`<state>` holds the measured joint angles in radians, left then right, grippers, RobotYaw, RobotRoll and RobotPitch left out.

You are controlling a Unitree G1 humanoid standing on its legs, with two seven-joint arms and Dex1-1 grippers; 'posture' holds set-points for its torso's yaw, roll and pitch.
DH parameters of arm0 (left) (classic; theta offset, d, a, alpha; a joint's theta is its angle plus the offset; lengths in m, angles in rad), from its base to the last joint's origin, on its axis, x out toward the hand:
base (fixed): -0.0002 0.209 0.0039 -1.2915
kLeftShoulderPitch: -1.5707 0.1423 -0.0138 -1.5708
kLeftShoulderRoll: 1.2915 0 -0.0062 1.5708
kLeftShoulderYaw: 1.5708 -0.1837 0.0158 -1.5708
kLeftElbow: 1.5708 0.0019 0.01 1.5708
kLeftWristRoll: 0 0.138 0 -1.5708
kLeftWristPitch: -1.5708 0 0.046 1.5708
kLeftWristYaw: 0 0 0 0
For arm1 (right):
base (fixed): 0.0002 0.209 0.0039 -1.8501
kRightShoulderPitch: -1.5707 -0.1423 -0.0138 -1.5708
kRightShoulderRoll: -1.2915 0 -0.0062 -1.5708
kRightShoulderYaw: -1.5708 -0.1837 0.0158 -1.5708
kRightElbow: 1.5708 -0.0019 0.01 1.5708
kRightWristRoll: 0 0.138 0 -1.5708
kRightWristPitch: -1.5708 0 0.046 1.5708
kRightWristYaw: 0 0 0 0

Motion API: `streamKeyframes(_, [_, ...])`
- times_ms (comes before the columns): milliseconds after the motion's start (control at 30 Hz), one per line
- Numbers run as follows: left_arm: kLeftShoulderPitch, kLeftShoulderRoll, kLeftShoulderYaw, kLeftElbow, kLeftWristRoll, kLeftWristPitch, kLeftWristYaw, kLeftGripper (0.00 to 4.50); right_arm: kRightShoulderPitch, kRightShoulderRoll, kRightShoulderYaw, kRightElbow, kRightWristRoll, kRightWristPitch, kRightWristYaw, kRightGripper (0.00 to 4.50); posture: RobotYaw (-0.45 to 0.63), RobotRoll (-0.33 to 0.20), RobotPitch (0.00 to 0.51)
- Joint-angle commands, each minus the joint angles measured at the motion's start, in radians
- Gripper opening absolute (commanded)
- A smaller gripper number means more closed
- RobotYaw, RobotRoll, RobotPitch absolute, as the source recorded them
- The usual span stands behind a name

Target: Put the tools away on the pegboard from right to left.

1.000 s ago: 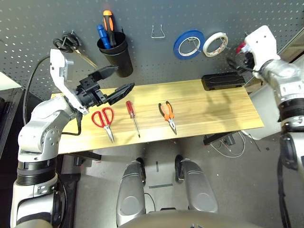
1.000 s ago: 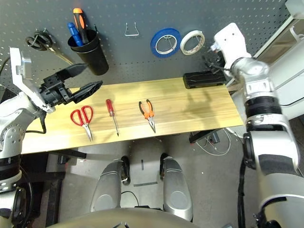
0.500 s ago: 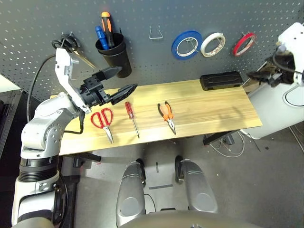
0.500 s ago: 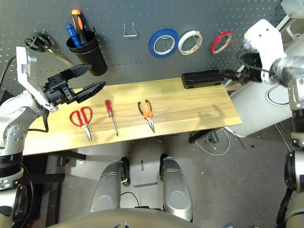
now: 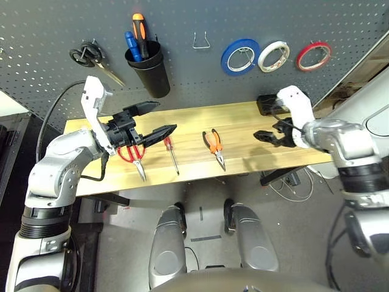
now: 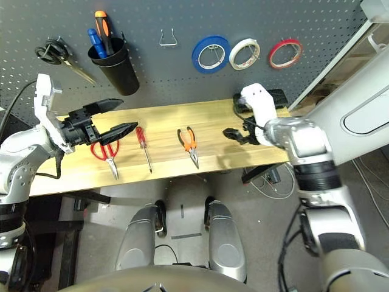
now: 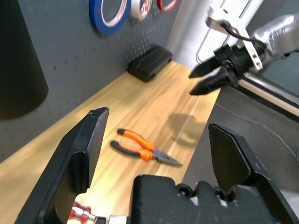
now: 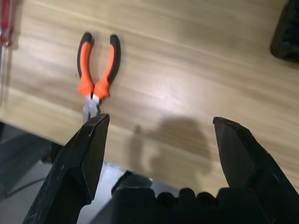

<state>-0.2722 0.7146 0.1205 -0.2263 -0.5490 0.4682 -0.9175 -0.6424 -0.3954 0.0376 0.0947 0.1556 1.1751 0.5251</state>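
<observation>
The thin red tape ring (image 5: 313,56) hangs on the dark grey pegboard (image 5: 55,30) at the far right. On the wooden table (image 5: 243,118) lie the orange-handled pliers (image 5: 214,146), the slim red-handled screwdriver (image 5: 171,152) and the red-handled scissors (image 5: 132,157). The scissors are partly hidden under my left gripper (image 5: 165,117), which hovers open well above them. My right gripper (image 6: 233,135) is open and empty, low over the table to the right of the pliers (image 8: 96,74). The left wrist view shows the pliers (image 7: 142,149) beyond its fingers (image 7: 88,154).
On the pegboard hang a blue tape roll (image 5: 241,56), a white tape roll (image 5: 274,56), an empty metal hook (image 5: 201,41), a black cup (image 5: 148,70) with screwdrivers, and black-handled scissors (image 5: 91,59). A black box (image 6: 279,96) sits at the table's back right.
My right gripper let go of the red tape ring on the pegboard and swung down to the table's right part. My left gripper dipped slightly toward the scissors.
</observation>
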Motion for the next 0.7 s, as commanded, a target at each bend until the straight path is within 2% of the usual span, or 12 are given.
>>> streamKeyframes(33, [0.022,0.010,-0.030,0.002,0.028,-0.026,-0.030,4.50,-0.015,0.081,0.015,0.029,-0.014,0.074,-0.095,4.46,-0.04,0.000,0.219])
streamKeyframes(300, [0.065,0.011,-0.045,0.053,0.064,-0.091,-0.084,4.50,-0.070,0.265,-0.029,0.088,-0.012,0.097,-0.242,4.46,-0.04,0.000,0.243])
streamKeyframes(467, [0.083,0.014,-0.033,0.072,0.077,-0.117,-0.104,4.50,-0.072,0.318,-0.023,0.086,-0.007,0.111,-0.287,4.46,-0.03,0.000,0.278])
streamKeyframes(700, [0.120,0.036,-0.005,0.023,0.053,-0.079,-0.097,4.50,-0.054,0.369,-0.013,0.096,-0.008,0.114,-0.328,4.46,-0.01,0.000,0.323])
